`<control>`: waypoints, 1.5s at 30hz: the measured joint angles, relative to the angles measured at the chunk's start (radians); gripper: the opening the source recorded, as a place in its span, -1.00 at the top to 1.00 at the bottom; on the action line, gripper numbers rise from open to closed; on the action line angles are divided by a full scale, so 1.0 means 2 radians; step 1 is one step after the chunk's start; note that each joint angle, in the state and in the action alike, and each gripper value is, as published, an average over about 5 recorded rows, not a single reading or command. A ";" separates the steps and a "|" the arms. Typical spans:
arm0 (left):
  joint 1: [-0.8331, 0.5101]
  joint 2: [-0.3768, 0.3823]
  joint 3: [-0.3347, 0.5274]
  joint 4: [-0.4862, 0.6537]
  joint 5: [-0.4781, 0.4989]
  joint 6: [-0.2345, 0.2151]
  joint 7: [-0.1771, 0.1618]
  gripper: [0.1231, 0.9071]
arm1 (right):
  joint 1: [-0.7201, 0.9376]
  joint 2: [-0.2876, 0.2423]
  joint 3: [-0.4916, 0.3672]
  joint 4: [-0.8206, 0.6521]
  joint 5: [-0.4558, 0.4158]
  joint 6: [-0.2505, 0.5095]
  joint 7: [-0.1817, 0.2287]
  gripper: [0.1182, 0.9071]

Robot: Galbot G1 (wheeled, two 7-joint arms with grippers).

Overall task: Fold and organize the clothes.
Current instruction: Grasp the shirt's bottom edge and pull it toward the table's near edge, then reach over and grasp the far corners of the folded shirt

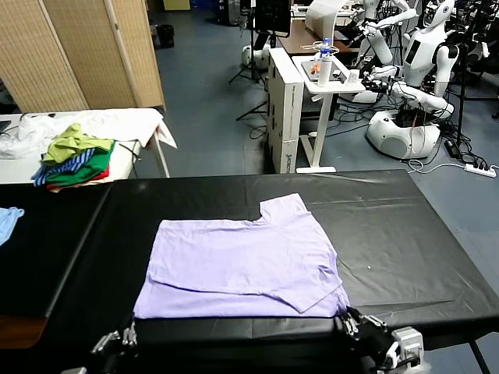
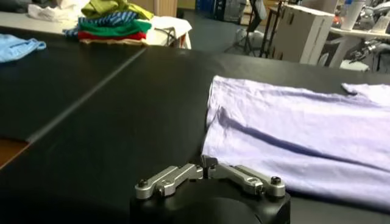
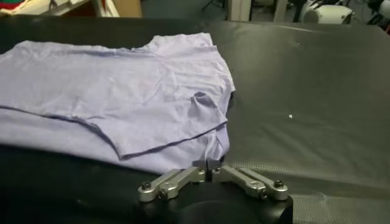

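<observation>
From the head view, the lavender short-sleeved T-shirt of thin soft fabric (image 1: pixel 245 265) lies flat on the black-covered work table (image 1: pixel 390 226), partly folded, with one layer doubled over the lower part and a sleeve sticking out at its far edge. The left gripper (image 1: pixel 115 340) sits just off the shirt's near left corner and the right gripper (image 1: pixel 366 326) just off its near right corner, both low at the table's near edge. Well away from the shirt, to the far left, a pile of green, blue-striped and red garments (image 1: pixel 74 160) rests on a white side table, and a light blue cloth (image 1: pixel 8 220) lies at the left edge.

In the left wrist view, the left gripper (image 2: pixel 209 175) shows its metal links meeting in the middle beside the shirt's (image 2: pixel 292 134) corner; whether the jaws are parted cannot be told, and no fabric is seen in them.

In the right wrist view, the right gripper (image 3: pixel 211 176) looks the same, just before the shirt's (image 3: pixel 116 97) folded corner; its state cannot be told either.

The step in hand appears to be the pause between folds. The next move likely calls for both grippers to pinch the far edge at its corners and carry it over evenly, keeping the thin layers from sliding.
</observation>
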 joint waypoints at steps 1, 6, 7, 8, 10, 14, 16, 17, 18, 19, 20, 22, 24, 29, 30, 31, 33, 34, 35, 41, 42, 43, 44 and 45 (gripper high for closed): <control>-0.001 0.002 -0.002 -0.002 0.000 0.002 0.002 -0.23 | 0.005 -0.003 0.002 0.001 0.008 0.002 0.002 -0.96; -0.024 0.020 -0.004 0.001 -0.018 0.033 0.010 -0.86 | 0.052 -0.020 -0.002 -0.011 0.038 0.013 0.018 -1.00; -0.033 0.026 -0.004 0.003 -0.029 0.041 0.004 -0.94 | 0.067 -0.024 -0.007 -0.017 0.041 0.014 0.022 -1.00; -0.045 0.033 -0.003 0.007 -0.043 0.049 -0.003 -0.97 | 0.084 -0.028 -0.013 -0.026 0.045 0.013 0.027 -1.00; -0.075 0.049 -0.001 0.015 -0.076 0.062 -0.019 -0.99 | 0.122 -0.035 -0.030 -0.046 0.052 0.008 0.037 -1.00; -0.146 0.087 0.009 0.038 -0.146 0.084 -0.047 -1.00 | 0.201 -0.042 -0.073 -0.096 0.071 -0.008 0.058 -1.00; -0.181 0.107 0.016 0.053 -0.175 0.093 -0.056 -1.00 | 0.238 -0.041 -0.096 -0.122 0.081 -0.017 0.067 -1.00; -0.197 0.116 0.019 0.061 -0.188 0.097 -0.060 -1.00 | 0.257 -0.040 -0.108 -0.134 0.085 -0.021 0.072 -1.00; -0.213 0.125 0.023 0.069 -0.201 0.101 -0.063 -1.00 | 0.275 -0.039 -0.119 -0.147 0.089 -0.025 0.076 -1.00; -0.229 0.133 0.027 0.079 -0.214 0.105 -0.066 -1.00 | 0.293 -0.037 -0.130 -0.160 0.093 -0.029 0.079 -1.00; -0.245 0.142 0.032 0.089 -0.228 0.109 -0.069 -1.00 | 0.309 -0.035 -0.140 -0.172 0.096 -0.031 0.082 -1.00; -0.276 0.158 0.040 0.112 -0.254 0.117 -0.074 -1.00 | 0.341 -0.031 -0.157 -0.195 0.102 -0.036 0.085 -1.00; -0.307 0.171 0.048 0.135 -0.280 0.126 -0.077 -1.00 | 0.370 -0.027 -0.172 -0.217 0.108 -0.041 0.087 -1.00; -0.372 0.193 0.068 0.192 -0.327 0.153 -0.079 -1.00 | 0.434 -0.019 -0.206 -0.276 0.114 -0.046 0.079 -1.00; -0.384 0.195 0.073 0.203 -0.332 0.157 -0.078 -1.00 | 0.445 -0.017 -0.212 -0.288 0.115 -0.046 0.076 -1.00; -0.394 0.196 0.077 0.213 -0.334 0.160 -0.076 -1.00 | 0.456 -0.015 -0.218 -0.299 0.115 -0.046 0.074 -1.00; -0.413 0.198 0.088 0.234 -0.335 0.164 -0.073 -1.00 | 0.477 -0.011 -0.228 -0.322 0.117 -0.046 0.069 -1.00; -0.422 0.199 0.092 0.244 -0.335 0.166 -0.072 -1.00 | 0.486 -0.009 -0.232 -0.332 0.117 -0.046 0.068 -1.00; -0.431 0.199 0.097 0.253 -0.334 0.167 -0.072 -1.00 | 0.495 -0.007 -0.237 -0.343 0.117 -0.046 0.067 -1.00; -0.477 0.199 0.127 0.303 -0.320 0.170 -0.066 -1.00 | 0.540 0.007 -0.258 -0.394 0.117 -0.046 0.063 -1.00; -0.485 0.199 0.132 0.311 -0.316 0.170 -0.064 -1.00 | 0.546 0.009 -0.261 -0.401 0.117 -0.046 0.062 -1.00; -0.492 0.199 0.137 0.318 -0.311 0.169 -0.063 -1.00 | 0.552 0.011 -0.263 -0.408 0.116 -0.046 0.061 -1.00; -0.499 0.199 0.141 0.325 -0.306 0.167 -0.061 -1.00 | 0.557 0.013 -0.265 -0.414 0.116 -0.046 0.060 -1.00; -0.505 0.199 0.146 0.331 -0.300 0.166 -0.059 -1.00 | 0.562 0.015 -0.267 -0.420 0.116 -0.046 0.059 -1.00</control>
